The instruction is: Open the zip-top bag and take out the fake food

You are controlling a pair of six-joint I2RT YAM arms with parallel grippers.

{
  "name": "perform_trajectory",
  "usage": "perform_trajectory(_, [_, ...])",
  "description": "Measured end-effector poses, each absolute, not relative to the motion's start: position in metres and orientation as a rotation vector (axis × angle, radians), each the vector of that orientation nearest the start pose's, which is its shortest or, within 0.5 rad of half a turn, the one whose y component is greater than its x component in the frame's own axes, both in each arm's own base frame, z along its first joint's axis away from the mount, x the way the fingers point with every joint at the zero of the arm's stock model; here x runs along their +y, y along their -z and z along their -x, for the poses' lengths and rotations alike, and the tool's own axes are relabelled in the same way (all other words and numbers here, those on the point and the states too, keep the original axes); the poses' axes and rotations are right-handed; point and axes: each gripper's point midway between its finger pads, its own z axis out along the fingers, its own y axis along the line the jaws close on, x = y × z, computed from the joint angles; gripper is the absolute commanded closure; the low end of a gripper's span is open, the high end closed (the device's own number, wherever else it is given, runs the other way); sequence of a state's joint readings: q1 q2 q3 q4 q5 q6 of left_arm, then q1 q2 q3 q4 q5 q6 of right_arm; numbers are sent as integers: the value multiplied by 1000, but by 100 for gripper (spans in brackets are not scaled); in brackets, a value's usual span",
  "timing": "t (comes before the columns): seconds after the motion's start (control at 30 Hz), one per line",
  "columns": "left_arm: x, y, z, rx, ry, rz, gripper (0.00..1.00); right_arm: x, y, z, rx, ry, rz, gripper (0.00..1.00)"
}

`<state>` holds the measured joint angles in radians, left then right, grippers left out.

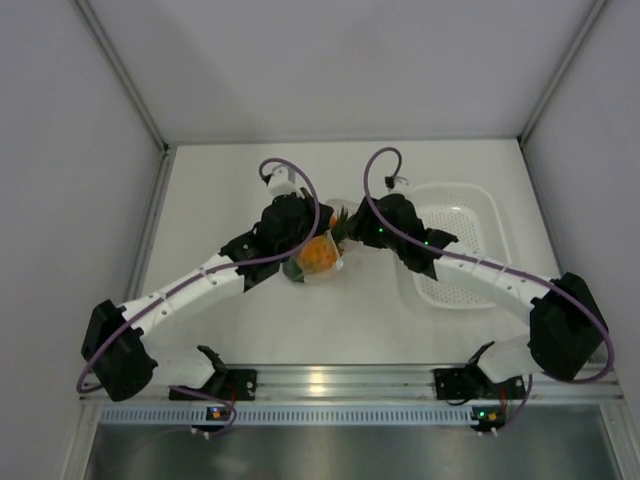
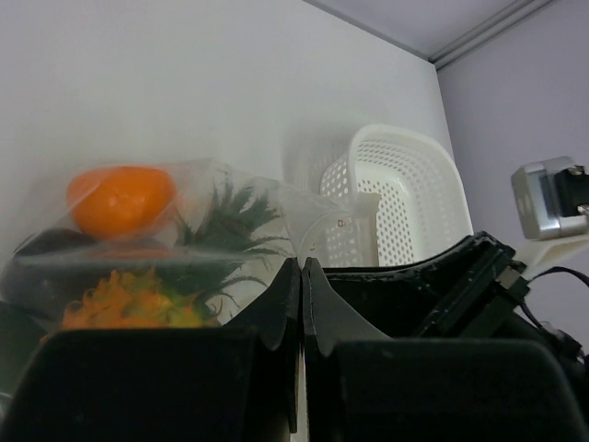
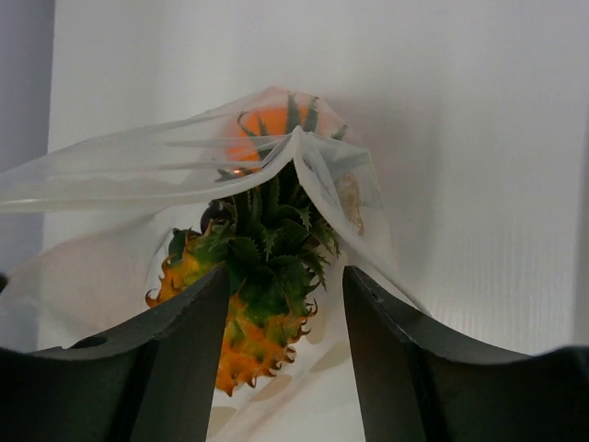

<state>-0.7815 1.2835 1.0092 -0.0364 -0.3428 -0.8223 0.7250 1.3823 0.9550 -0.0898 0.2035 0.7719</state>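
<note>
The zip-top bag [image 1: 322, 258] lies mid-table between both arms, holding the fake food. In the left wrist view the bag [image 2: 230, 198] shows a round orange fruit [image 2: 120, 198], a pineapple [image 2: 129, 308] with a green crown, and a dark piece [image 2: 41, 244]. My left gripper [image 2: 303, 267] is shut on a thin edge of the bag; it also shows in the top view [image 1: 303, 243]. My right gripper [image 3: 285, 285] is open, its fingers in front of the bag's open mouth, the pineapple beyond them. The right gripper also shows from above [image 1: 353, 226].
A white perforated basket [image 1: 490, 215] stands to the right of the bag, partly under my right arm; it also shows in the left wrist view [image 2: 396, 184]. White walls enclose the table at the back and sides.
</note>
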Motion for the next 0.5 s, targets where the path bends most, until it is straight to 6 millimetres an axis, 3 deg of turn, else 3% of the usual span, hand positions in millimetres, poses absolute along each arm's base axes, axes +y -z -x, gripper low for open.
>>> perform_trajectory(0.2, [-282, -253, -326, 1912, 779, 292, 100, 284, -155, -333, 2188, -674, -233, 39])
perform_trajectory(0.5, [-286, -250, -326, 1920, 790, 301, 100, 304, -144, -358, 2167, -720, -305, 38])
